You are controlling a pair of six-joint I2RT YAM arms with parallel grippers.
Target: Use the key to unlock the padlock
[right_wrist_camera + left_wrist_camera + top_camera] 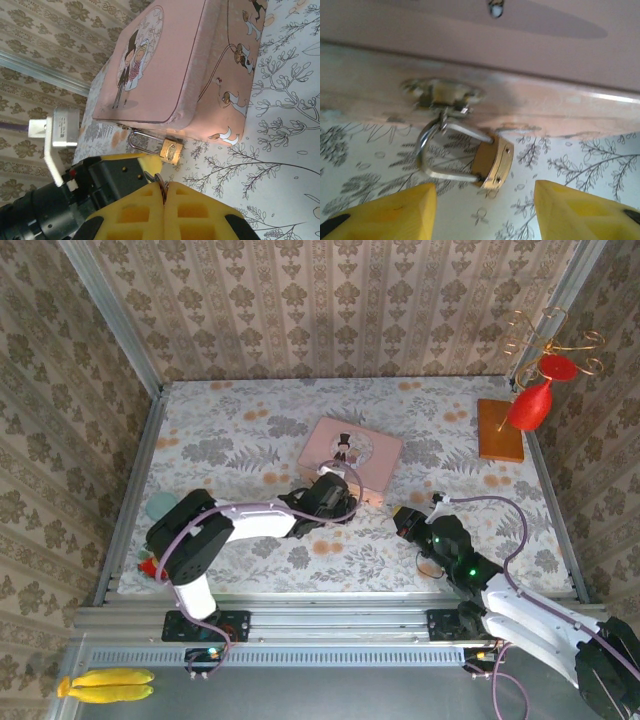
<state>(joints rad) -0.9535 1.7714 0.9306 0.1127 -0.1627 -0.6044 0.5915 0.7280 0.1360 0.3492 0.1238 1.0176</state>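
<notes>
The tiny brass-gold padlock (494, 161) with a thin silver shackle hangs from a metal hasp (442, 95) on the side wall of the pink rectangular tin with a cartoon couple (150, 65), its body lying on the floral tablecloth (580, 160) just beside the tin; the yellow-fingered left gripper (484, 192) faces that wall, fingers apart with nothing between them, the padlock just ahead. The right gripper (163, 192) sits near the tin's same side, fingers pressed together on a small metal key (161, 181).
</notes>
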